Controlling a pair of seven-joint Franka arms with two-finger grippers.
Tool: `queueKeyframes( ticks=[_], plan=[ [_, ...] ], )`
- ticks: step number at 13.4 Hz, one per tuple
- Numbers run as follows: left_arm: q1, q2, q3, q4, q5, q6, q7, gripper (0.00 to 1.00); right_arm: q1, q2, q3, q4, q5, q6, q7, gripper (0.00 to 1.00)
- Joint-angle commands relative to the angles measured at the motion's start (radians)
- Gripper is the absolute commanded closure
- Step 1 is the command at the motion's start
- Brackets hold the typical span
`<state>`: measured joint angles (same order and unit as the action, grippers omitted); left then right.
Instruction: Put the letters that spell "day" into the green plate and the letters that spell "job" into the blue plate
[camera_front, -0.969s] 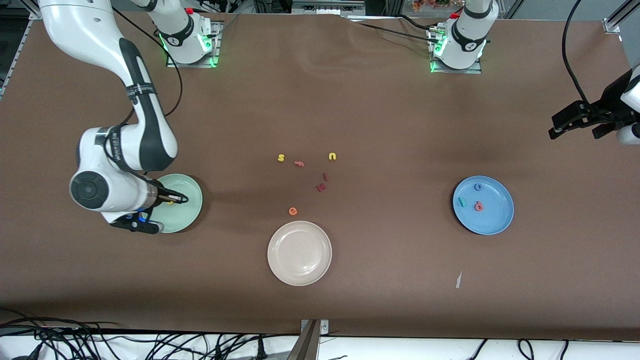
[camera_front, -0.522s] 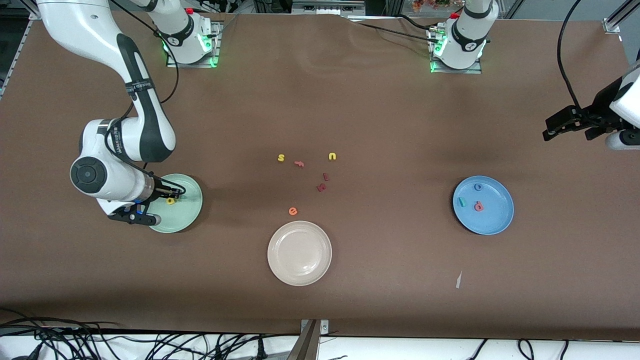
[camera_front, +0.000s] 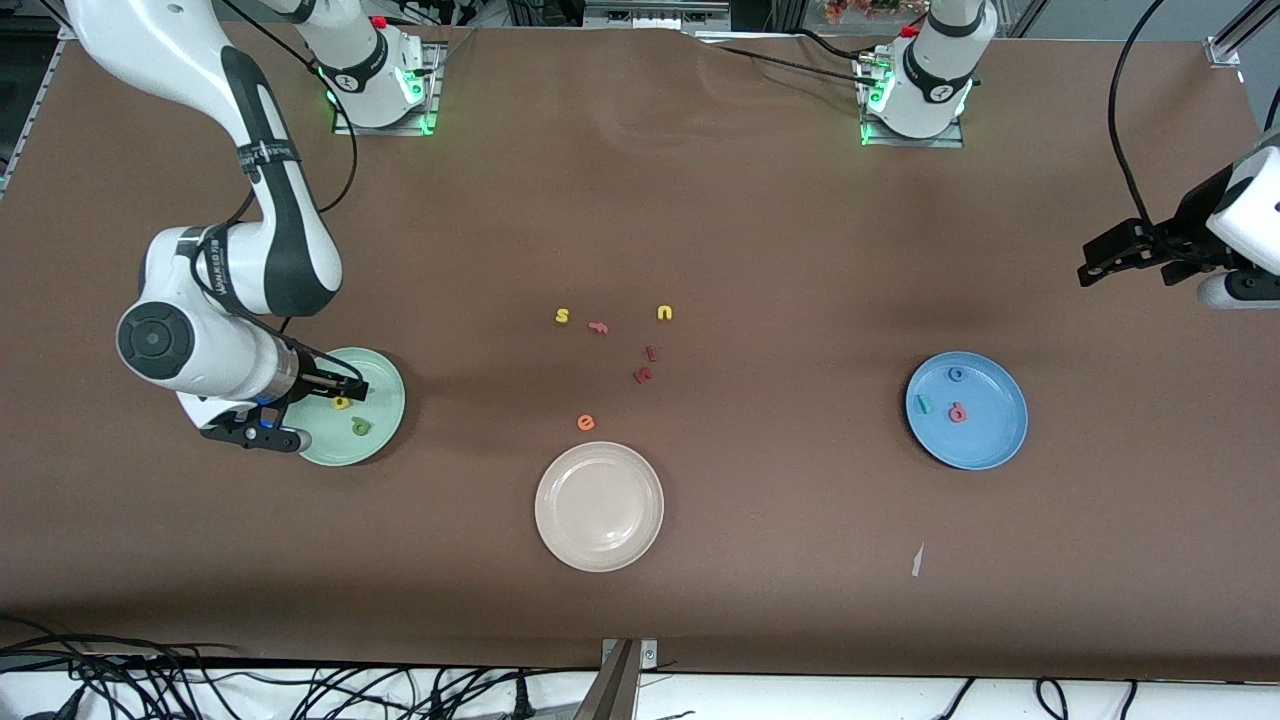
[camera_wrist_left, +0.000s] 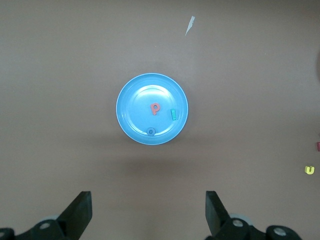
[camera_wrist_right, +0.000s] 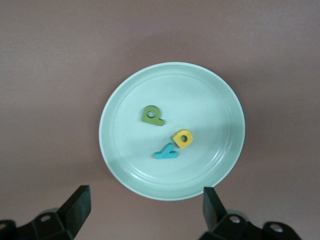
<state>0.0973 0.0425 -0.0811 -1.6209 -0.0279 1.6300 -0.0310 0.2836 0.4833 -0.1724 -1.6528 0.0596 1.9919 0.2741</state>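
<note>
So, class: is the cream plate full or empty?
Empty: the cream plate shows only bare surface; the orange "e" lies on the table beside it.

Mint-green plate (camera_wrist_right: 220, 165), blue plate (camera_wrist_left: 131, 117)

Even, fairly bright overhead light covers the brown table (camera_front: 760, 220). Soft, broad shadows darken its middle and the edge nearest the front camera. The green plate (camera_wrist_right: 220, 165) shows mild glare. Both wrist views are sharp, without visible distortion.
</note>
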Motion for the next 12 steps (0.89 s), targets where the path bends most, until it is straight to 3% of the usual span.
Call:
queueKeyframes(
  ticks=[1, 3, 5, 9, 12],
  plan=[
    [-0.001, -0.001, 0.000, -0.002, -0.004, 0.005, 0.019, 0.00, 0.009, -0.012, 0.005, 0.118, -0.003, -0.113, 0.025, 0.01],
    [0.001, 0.010, 0.000, -0.005, -0.004, 0.007, 0.019, 0.00, 0.009, -0.032, 0.008, 0.171, -0.007, -0.149, 0.013, 0.01],
    [0.004, 0.010, 0.000, -0.004, -0.004, 0.007, 0.019, 0.00, 0.009, -0.109, 0.008, 0.174, -0.007, -0.166, -0.028, 0.00],
    [0.012, 0.007, 0.001, -0.004, -0.004, 0.007, 0.019, 0.00, 0.009, -0.283, 0.005, 0.159, -0.010, -0.324, -0.084, 0.00],
    [0.015, 0.003, 0.001, -0.004, -0.004, 0.005, 0.020, 0.00, 0.009, -0.389, 0.008, 0.130, -0.033, -0.341, -0.096, 0.00]
  ],
)
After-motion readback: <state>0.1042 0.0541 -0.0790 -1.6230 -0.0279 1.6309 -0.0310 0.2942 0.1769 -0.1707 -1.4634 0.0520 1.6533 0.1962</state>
